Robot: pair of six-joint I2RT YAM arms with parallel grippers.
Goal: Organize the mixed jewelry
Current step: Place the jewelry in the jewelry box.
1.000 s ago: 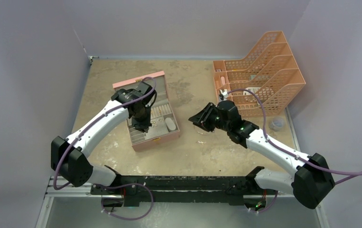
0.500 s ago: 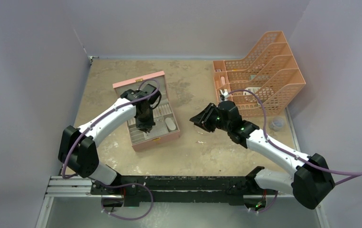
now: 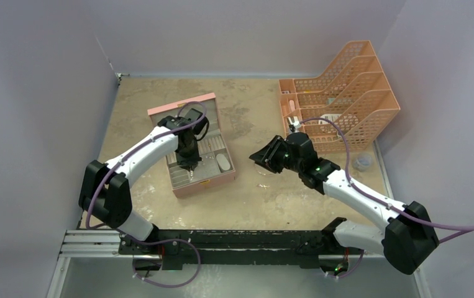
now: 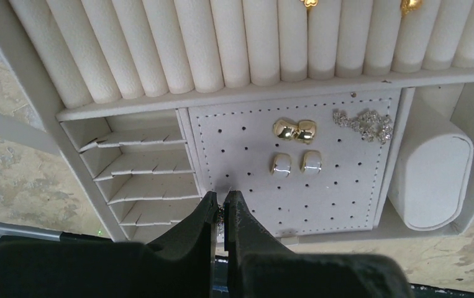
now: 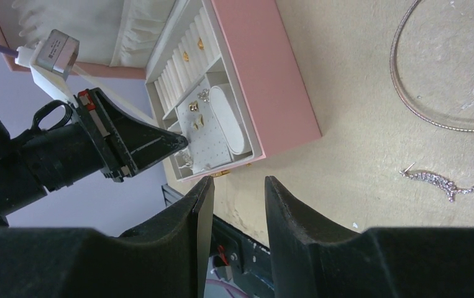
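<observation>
Top view: since a second ago my left arm's elbow has swung inward and the left gripper (image 3: 191, 166) has moved lower over the pink box (image 3: 209, 182).

Left wrist: its jaws are pinched on a tiny silvery piece (image 4: 220, 216), near the gold studs (image 4: 294, 130).

Right wrist: the right gripper (image 5: 237, 183) hangs half open and empty. The wire hoop (image 5: 394, 59) and chain piece (image 5: 436, 181) lie on the table (image 5: 358, 205).

A robotics lab test cell. Plain pale walls (image 3: 253, 37) box in a scuffed beige table (image 3: 246, 93). At 6 o'clock, the left arm (image 3: 141, 152) and right arm (image 3: 358, 195), trailing purple cables, are bolted to an aluminium rail (image 3: 66, 248).
</observation>
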